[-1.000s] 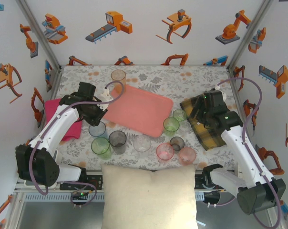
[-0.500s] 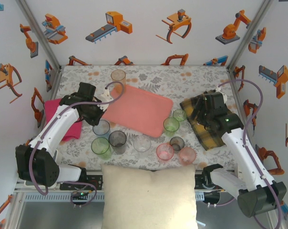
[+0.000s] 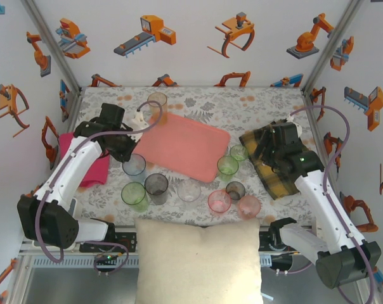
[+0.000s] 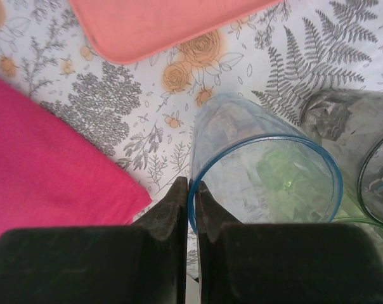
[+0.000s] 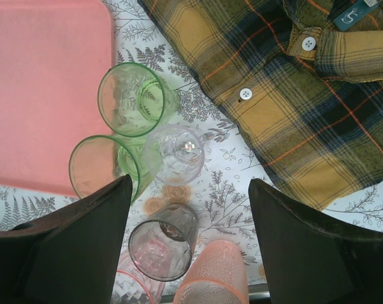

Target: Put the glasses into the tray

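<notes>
Left wrist view: left gripper (image 4: 191, 187) pinches the rim of a translucent blue-rimmed glass (image 4: 261, 168); right gripper (image 5: 189, 183) gapes.

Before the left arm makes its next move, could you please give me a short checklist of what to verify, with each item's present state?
1. Grip: the left gripper is shut on the rim of the blue glass: ok.
2. Neighbour: whether the blue glass touches the grey glass close beside it: cannot tell.
3. Room: the tray is mostly bare, with one glass in it: ok.
4. Way: no other glass stands between the blue glass and the tray's near edge: ok.
5. Other arm: the right gripper is open, over by the plaid shirt, off that way: ok.
</notes>
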`<action>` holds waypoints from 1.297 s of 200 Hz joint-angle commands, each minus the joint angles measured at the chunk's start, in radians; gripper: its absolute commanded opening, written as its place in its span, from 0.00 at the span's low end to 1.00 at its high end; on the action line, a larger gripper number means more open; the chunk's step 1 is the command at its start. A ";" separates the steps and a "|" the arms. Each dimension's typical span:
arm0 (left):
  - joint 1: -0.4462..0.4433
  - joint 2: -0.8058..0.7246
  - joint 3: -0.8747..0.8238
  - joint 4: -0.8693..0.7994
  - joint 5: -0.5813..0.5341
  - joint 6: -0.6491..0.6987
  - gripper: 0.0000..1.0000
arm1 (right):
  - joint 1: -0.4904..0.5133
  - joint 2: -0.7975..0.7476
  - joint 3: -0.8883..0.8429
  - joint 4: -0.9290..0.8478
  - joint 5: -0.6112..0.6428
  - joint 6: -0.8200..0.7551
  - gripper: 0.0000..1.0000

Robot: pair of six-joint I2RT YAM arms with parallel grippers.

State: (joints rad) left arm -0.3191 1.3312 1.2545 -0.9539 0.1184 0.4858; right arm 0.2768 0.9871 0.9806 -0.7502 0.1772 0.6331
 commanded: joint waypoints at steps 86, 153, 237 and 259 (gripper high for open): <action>0.012 0.210 0.310 0.094 -0.070 -0.017 0.08 | 0.007 -0.006 -0.001 -0.001 0.024 0.014 0.68; 0.025 0.415 0.483 0.188 -0.050 -0.084 0.08 | 0.007 -0.018 0.025 -0.048 0.047 0.009 0.68; 0.035 0.564 0.564 0.240 -0.047 -0.129 0.08 | 0.007 -0.054 0.011 -0.078 0.064 0.020 0.68; 0.038 0.582 0.574 0.247 -0.033 -0.147 0.08 | 0.007 -0.059 0.010 -0.082 0.066 0.020 0.68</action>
State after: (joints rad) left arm -0.2905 1.9011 1.7847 -0.7387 0.0528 0.3828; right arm 0.2768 0.9440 0.9806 -0.8078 0.2123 0.6334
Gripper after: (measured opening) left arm 0.127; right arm 0.678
